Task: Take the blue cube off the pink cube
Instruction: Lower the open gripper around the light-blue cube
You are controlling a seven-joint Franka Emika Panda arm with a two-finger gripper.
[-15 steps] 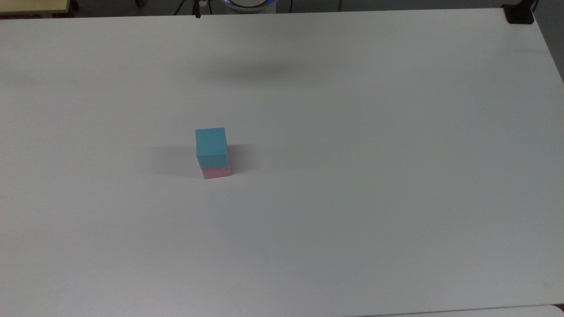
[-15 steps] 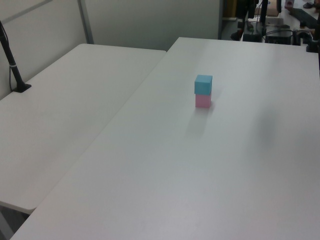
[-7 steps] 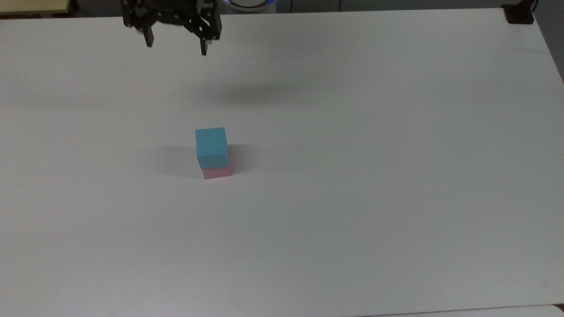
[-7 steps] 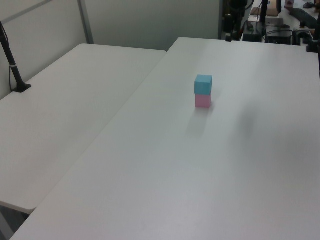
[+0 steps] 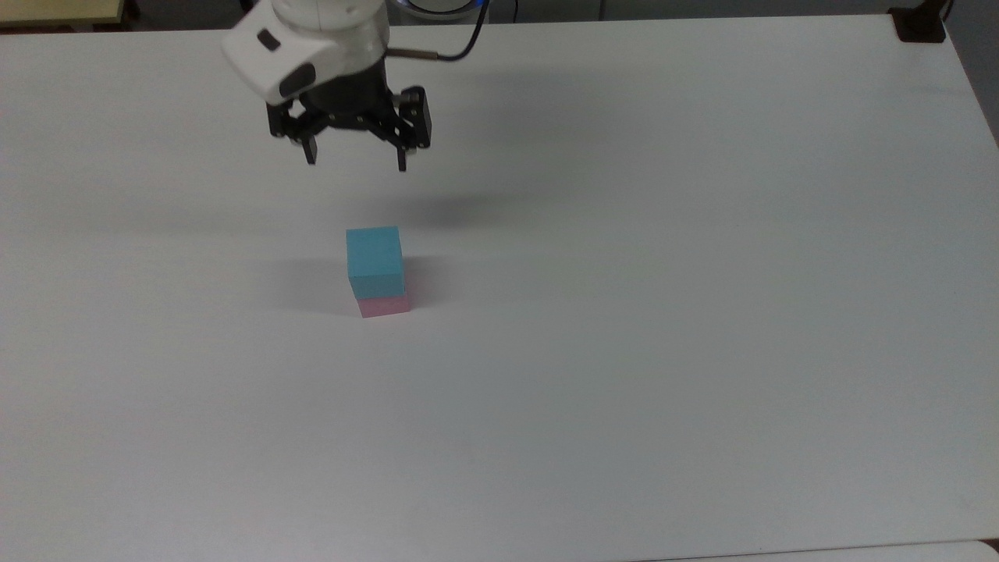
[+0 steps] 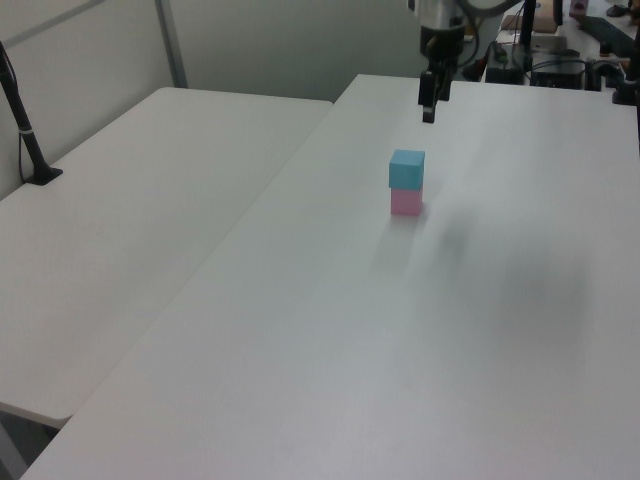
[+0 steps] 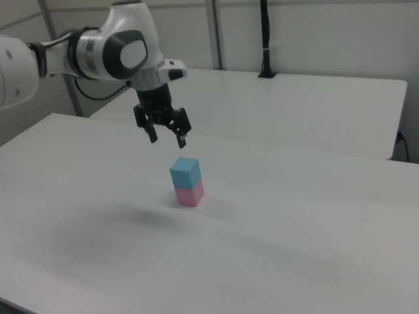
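The blue cube (image 5: 374,254) sits squarely on top of the pink cube (image 5: 385,305) on the white table, left of centre in the top view. The same stack stands mid-table, blue cube (image 6: 406,168) over pink cube (image 6: 405,203) in the left view, and blue cube (image 7: 185,171) over pink cube (image 7: 189,194) in the right view. My gripper (image 5: 357,163) hangs in the air above and behind the stack, fingers pointing down and spread apart, open and holding nothing. The gripper (image 7: 168,140) is clearly apart from the blue cube; gripper (image 6: 428,112) looks narrow side-on.
The white table (image 5: 663,312) spreads wide around the stack. A second white table (image 6: 130,230) adjoins it at the left view's left, with a black clamp pole (image 6: 25,135). A black mount (image 5: 919,27) sits at the top view's far right corner.
The gripper came in from the table's far edge and moved toward the stack, lower and nearer now. Its fingers stay spread. The cubes have not moved.
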